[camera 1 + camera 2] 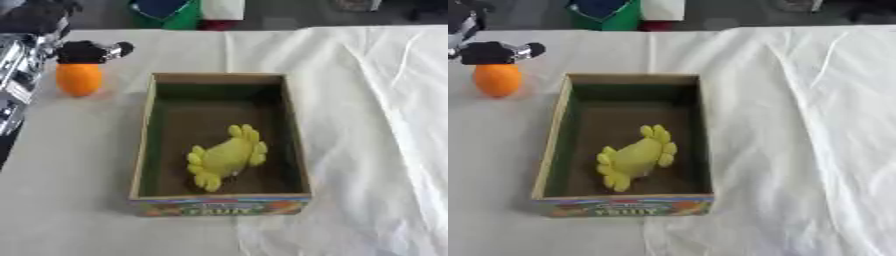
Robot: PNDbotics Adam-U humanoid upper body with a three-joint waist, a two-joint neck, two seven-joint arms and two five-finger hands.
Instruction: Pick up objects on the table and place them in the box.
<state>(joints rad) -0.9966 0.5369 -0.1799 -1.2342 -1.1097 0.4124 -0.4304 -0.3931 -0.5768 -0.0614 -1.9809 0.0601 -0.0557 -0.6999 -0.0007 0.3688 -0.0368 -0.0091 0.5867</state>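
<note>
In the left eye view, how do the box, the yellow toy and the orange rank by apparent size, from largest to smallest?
1. The box, clearly the largest.
2. The yellow toy inside it.
3. The orange, under the left hand; it lies farther from the camera, so its true size against the toy is unsure.

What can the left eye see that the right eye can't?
Only the left eye view shows a long stretch of the robot's silver and black left arm down the left edge. Only the right eye view shows more of the bare white cloth to the right of the box. Both show the box with the yellow toy lying inside it, and the orange on the table left of the box, with the left hand right on top of it. The right hand shows in neither view.
</note>
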